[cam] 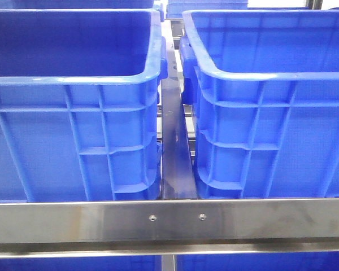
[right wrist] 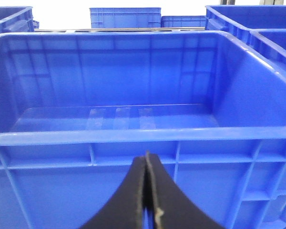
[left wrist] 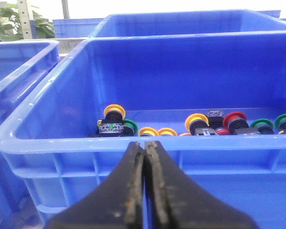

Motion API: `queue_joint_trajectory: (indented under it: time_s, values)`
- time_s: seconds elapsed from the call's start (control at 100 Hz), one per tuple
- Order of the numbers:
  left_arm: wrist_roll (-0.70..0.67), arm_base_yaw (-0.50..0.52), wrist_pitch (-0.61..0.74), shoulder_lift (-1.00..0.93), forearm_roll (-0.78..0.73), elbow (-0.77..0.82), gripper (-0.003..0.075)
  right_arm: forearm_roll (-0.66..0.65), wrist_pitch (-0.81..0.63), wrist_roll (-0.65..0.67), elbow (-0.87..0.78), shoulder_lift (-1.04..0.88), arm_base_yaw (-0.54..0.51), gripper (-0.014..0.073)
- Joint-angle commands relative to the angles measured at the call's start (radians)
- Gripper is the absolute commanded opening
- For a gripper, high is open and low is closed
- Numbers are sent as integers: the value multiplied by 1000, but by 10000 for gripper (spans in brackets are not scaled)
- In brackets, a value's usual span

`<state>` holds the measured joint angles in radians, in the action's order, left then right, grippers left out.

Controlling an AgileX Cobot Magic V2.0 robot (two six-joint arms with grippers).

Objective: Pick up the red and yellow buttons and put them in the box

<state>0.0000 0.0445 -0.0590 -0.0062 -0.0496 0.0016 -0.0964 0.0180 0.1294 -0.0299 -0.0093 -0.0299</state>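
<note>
Blue plastic fills every view. Two big crates sit side by side behind a steel rail (cam: 169, 220) in the front view, a narrow gap between them. The left tool (left wrist: 145, 148) is pressed closed and empty, just outside the near wall of a crate (left wrist: 57, 143) whose floor holds scattered push-buttons, among them a yellow button (left wrist: 114, 110) and a red button (left wrist: 235, 117). The right tool (right wrist: 146, 157) is also closed on nothing, facing an empty box (right wrist: 133, 136).

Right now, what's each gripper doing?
Left gripper: closed, holding nothing.
Right gripper: closed, holding nothing.
</note>
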Motion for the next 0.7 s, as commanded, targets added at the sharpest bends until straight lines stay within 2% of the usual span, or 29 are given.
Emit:
queue_joint_trajectory:
  time_s: [0.0, 0.23, 0.4, 0.69]
  values:
    - [-5, 2, 81, -30, 8, 50, -20, -5, -76, 0, 18, 16, -5, -66]
    - [-5, 2, 84, -30, 8, 45, -20, -5, -76, 0, 18, 16, -5, -66]
    - [-5, 2, 75, -30, 8, -36, -20, -5, -76, 0, 18, 16, -5, -66]
    - [-5, 2, -144, 75, 8, -281, -20, -5, -76, 0, 18, 16, -5, -66]
